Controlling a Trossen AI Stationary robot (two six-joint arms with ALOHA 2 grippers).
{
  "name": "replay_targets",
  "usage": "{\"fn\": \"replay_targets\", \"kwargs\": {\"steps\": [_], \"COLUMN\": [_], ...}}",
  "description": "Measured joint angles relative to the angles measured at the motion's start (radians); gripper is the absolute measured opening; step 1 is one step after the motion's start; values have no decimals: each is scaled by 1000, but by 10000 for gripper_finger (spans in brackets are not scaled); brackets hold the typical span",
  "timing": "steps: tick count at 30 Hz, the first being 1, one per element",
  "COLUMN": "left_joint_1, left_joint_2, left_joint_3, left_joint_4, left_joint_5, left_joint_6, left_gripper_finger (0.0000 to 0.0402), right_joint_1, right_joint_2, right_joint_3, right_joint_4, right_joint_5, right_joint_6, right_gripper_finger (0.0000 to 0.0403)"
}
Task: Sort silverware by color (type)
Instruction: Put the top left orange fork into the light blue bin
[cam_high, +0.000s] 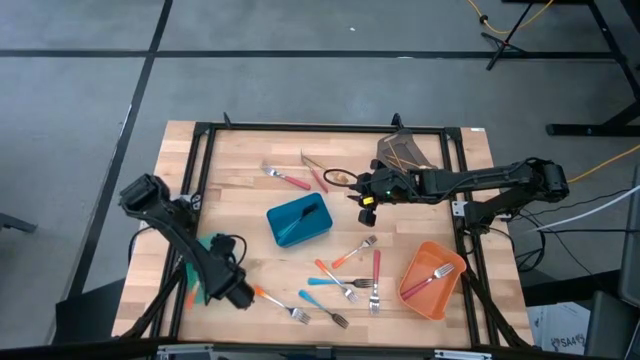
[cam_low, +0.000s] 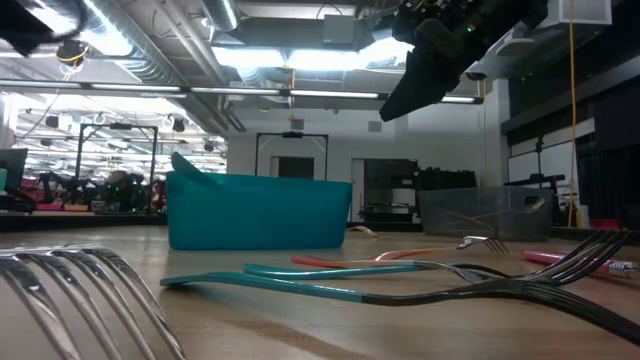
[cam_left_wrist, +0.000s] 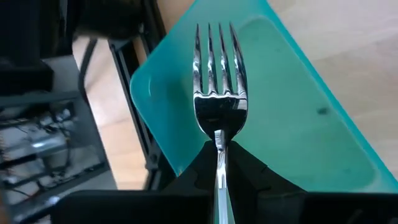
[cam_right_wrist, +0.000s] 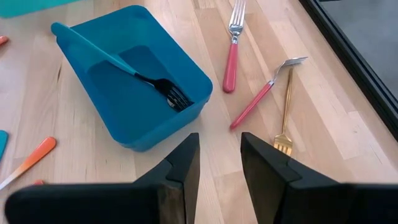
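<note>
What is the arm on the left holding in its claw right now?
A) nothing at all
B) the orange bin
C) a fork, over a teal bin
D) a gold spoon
C. The left wrist view shows the left gripper shut on the stem of a fork, its silver tines pointing out over the teal bin beneath.
</note>
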Motion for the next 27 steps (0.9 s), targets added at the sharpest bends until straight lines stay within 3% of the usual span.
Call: {"fn": "replay_targets", "kwargs": {"steps": [14,27], "left_joint_1": [153,176], "left_joint_2": [-1,-1], "left_joint_3": [-115,-130], "left_joint_4": [145,157], "left_joint_5": [19,-8], "left_joint_6": [292,320], "left_gripper_finger": [14,32], "right_joint_1": [0,0], "right_joint_2": [0,0], "right_joint_3": [0,0], "right_joint_4": [0,0], "right_joint_5": [0,0], "right_joint_6": [-1,-44], "right_gripper_finger": [111,111]}}
